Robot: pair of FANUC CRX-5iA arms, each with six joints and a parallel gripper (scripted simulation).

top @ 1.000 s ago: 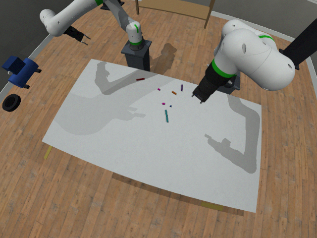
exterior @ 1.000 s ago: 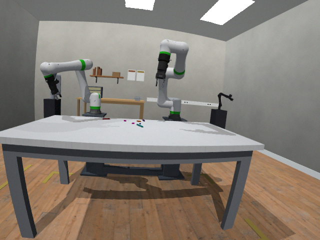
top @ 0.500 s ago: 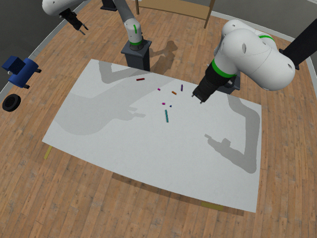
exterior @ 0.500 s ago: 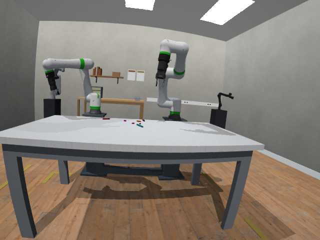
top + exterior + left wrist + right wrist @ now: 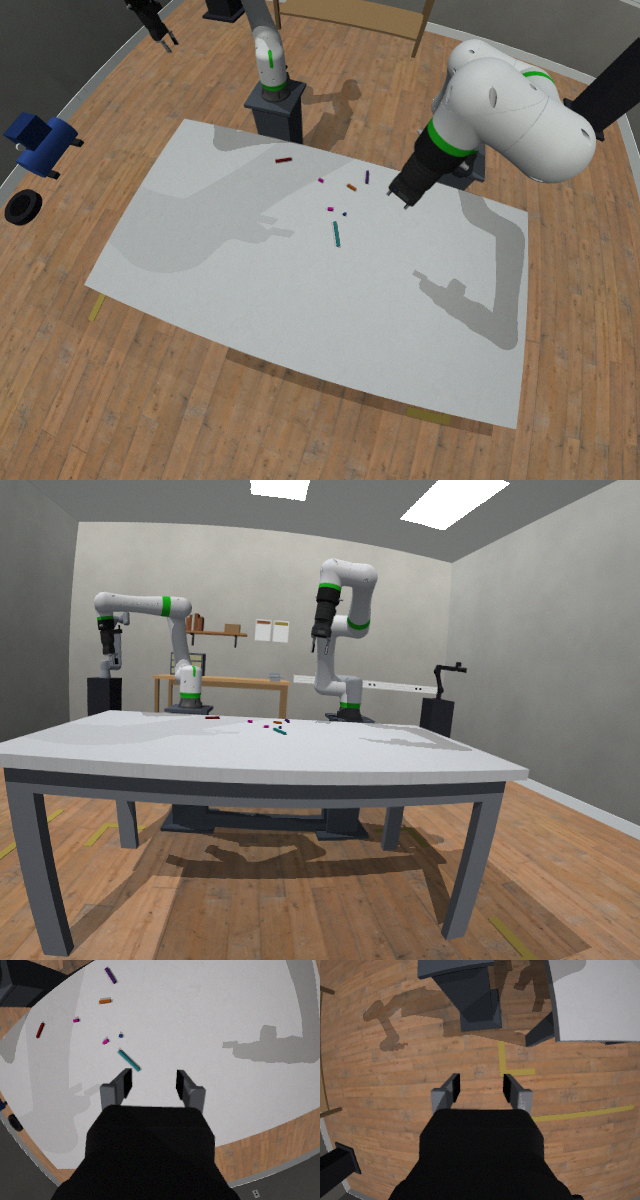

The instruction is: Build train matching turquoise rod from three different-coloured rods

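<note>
A turquoise rod [image 5: 336,234] [image 5: 129,1060] lies flat on the white table. A blue rod [image 5: 344,213] [image 5: 121,1035] and a magenta rod [image 5: 330,209] [image 5: 105,1041] lie near one end of it, apart. Another magenta rod [image 5: 321,180] [image 5: 76,1020], an orange rod [image 5: 351,187] [image 5: 105,1001] and a purple rod [image 5: 367,177] [image 5: 110,975] lie separately. A red rod [image 5: 283,160] [image 5: 40,1030] lies farther off. No rods touch. My left gripper [image 5: 397,200] [image 5: 319,651] [image 5: 154,1078] is open and empty, high above the table. My right gripper [image 5: 172,47] [image 5: 481,1082] is open and empty, off the table, above the floor.
The white table [image 5: 310,310] [image 5: 258,759] has arm pedestals along its far side. The right arm's pedestal [image 5: 279,116] is near the red rod. A wooden bench [image 5: 351,15] [image 5: 222,681] stands behind. Arm shadows fall across the table top.
</note>
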